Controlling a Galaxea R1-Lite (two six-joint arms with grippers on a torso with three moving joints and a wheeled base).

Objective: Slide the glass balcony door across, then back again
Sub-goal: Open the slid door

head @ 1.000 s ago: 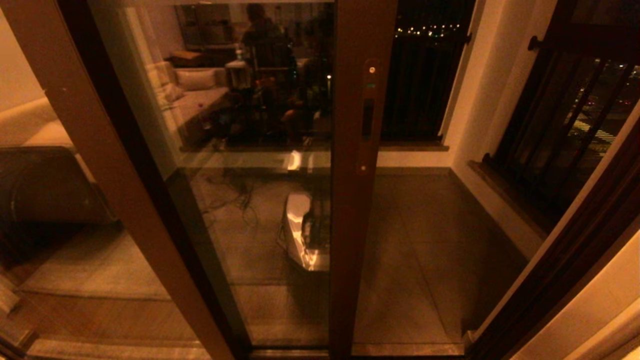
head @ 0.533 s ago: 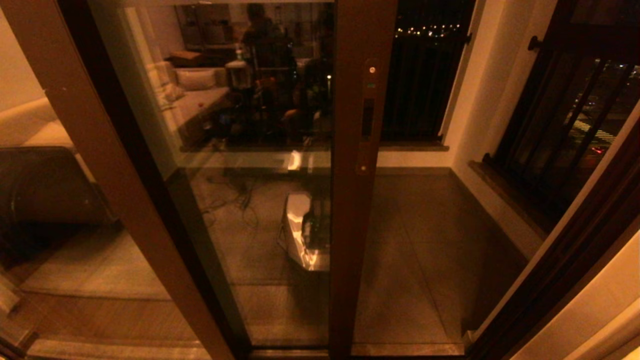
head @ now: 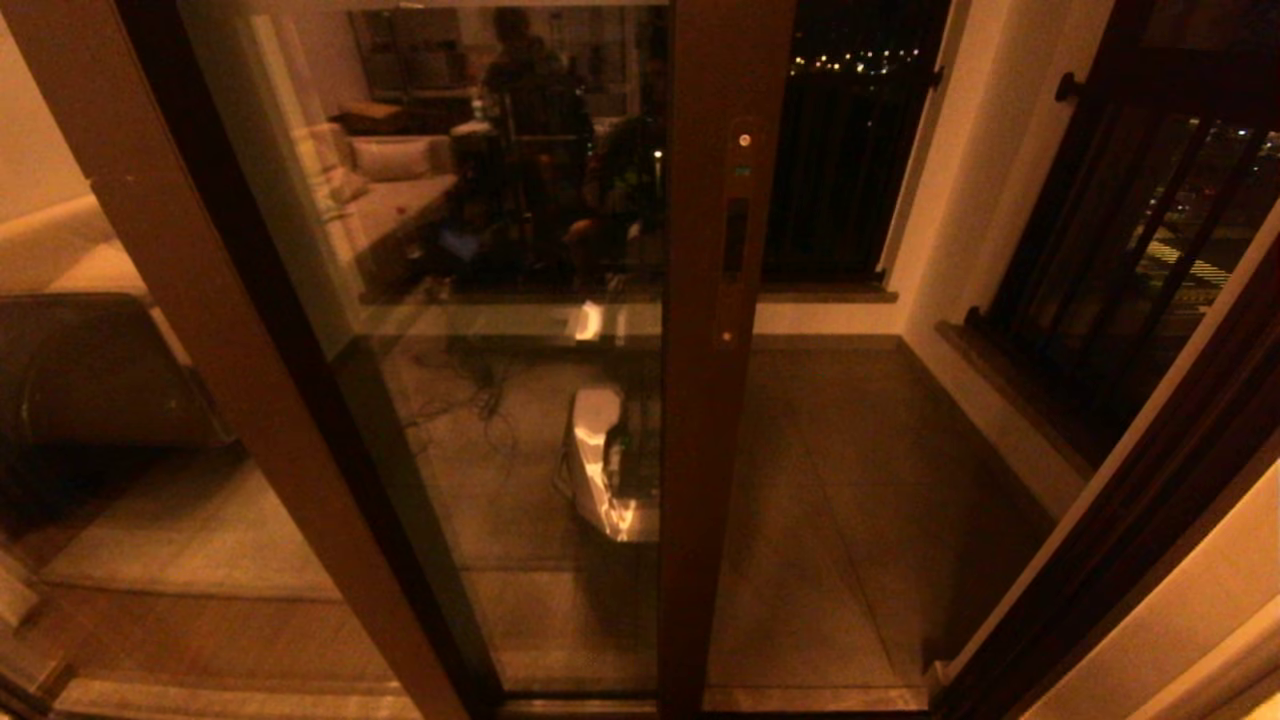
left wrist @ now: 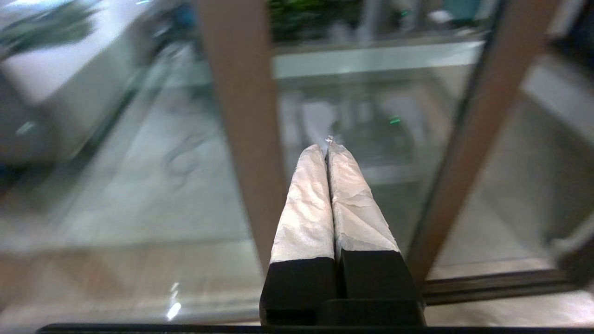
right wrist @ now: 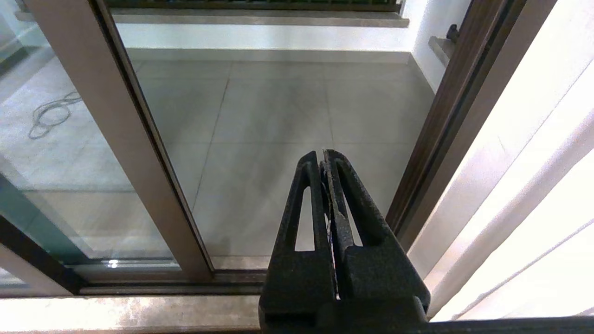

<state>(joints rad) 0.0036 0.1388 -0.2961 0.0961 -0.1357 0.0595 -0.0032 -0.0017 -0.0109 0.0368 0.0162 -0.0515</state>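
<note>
The left gripper is pointing at the glass with its paper-wrapped fingers pressed together on nothing, and the right gripper is hanging equally closed and empty before the open gap. The glass balcony door is standing partway across the opening, its handle upright at the middle of the head view. It is likely heavy, rigid and fragile, so pushing belongs on the recessed handle or frame, not the pane.
</note>
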